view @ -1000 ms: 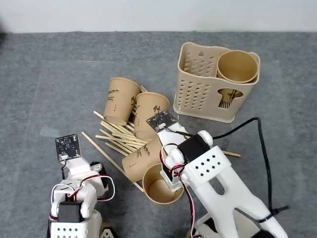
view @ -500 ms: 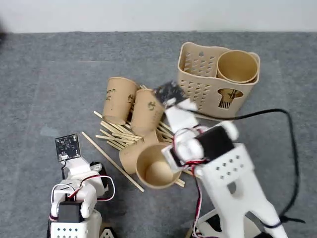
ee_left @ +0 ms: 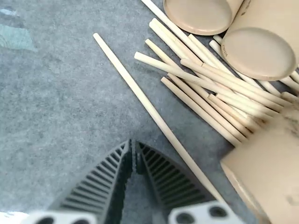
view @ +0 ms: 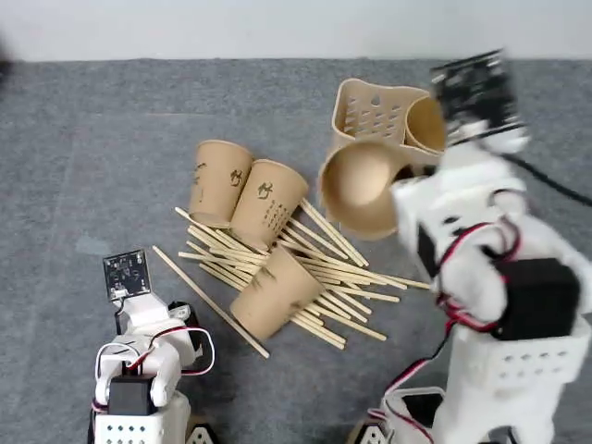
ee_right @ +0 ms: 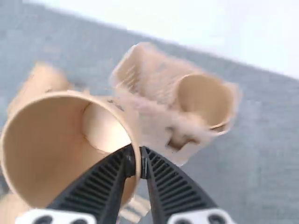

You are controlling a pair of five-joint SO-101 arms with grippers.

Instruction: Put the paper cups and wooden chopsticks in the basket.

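Grey felt covers the desk [view: 92,139]; the right end effector [ee_right: 135,164] pinches a likely light, crushable paper cup [ee_right: 56,140] by its rim beside the basket [view: 370,106]; the left end effector [ee_left: 132,156] rests closed near stiff chopsticks [ee_left: 210,88].

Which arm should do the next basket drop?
Right. The right gripper is shut on a cup by the basket; the left gripper is shut, empty, back by the chopsticks.

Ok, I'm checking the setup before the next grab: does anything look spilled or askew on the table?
Yes. Three paper cups lie tipped on their sides over a scattered heap of chopsticks. The right gripper pinches a fourth cup by its rim, tilted.
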